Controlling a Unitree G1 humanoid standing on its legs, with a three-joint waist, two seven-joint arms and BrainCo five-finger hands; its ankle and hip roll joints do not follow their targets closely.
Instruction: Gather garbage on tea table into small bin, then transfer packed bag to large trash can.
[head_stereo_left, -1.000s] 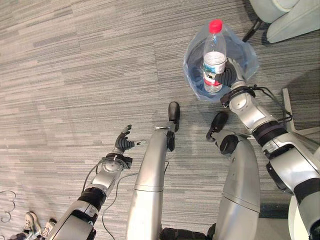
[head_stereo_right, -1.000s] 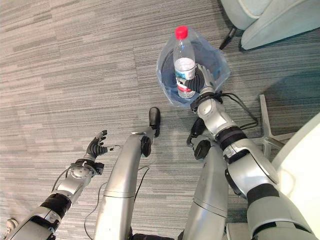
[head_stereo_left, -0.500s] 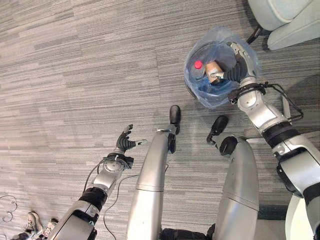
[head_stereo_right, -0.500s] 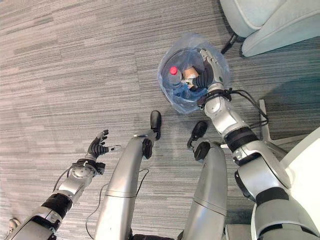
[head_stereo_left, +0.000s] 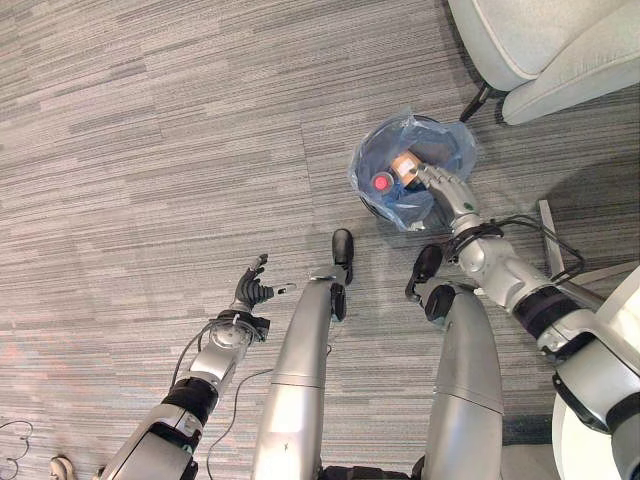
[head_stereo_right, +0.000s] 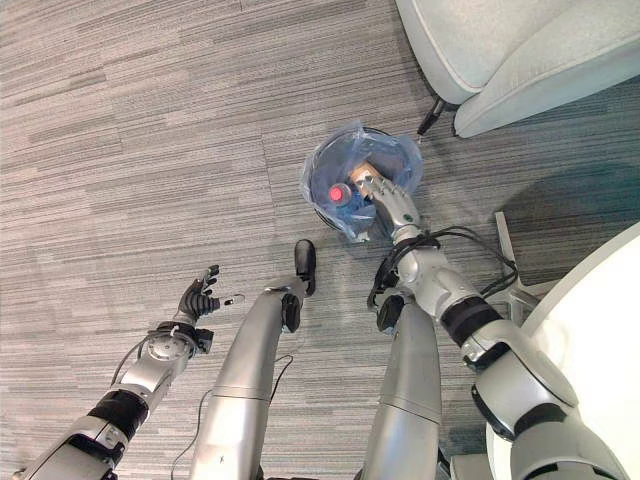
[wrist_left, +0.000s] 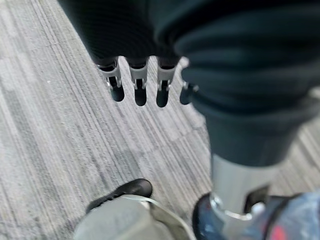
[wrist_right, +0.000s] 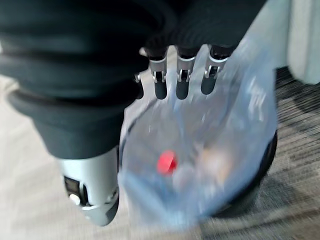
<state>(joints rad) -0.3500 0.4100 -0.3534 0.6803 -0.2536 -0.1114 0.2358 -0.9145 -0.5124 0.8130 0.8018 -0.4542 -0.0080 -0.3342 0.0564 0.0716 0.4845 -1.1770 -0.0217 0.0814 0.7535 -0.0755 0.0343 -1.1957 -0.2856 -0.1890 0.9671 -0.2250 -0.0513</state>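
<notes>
right hand (head_stereo_left: 447, 187): over the small bin's (head_stereo_left: 372, 199) rim, fingers straight, empty | left hand (head_stereo_left: 252, 290): low over floor, fingers relaxed | red-capped bottle (head_stereo_left: 385, 182): inside blue-bagged bin on floor

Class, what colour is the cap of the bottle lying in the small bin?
Red; the bottle cap shows best in the right eye view.

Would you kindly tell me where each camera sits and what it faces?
Left eye view: on the head, looking down at the small bin, the bottle, both arms.
Right eye view: beside it, same scene; left hand open.
Left wrist view: on the left wrist, facing carpet past its fingers.
Right wrist view: on the right wrist, over the bin; right hand open.
Shared: bin, bottle.
</notes>
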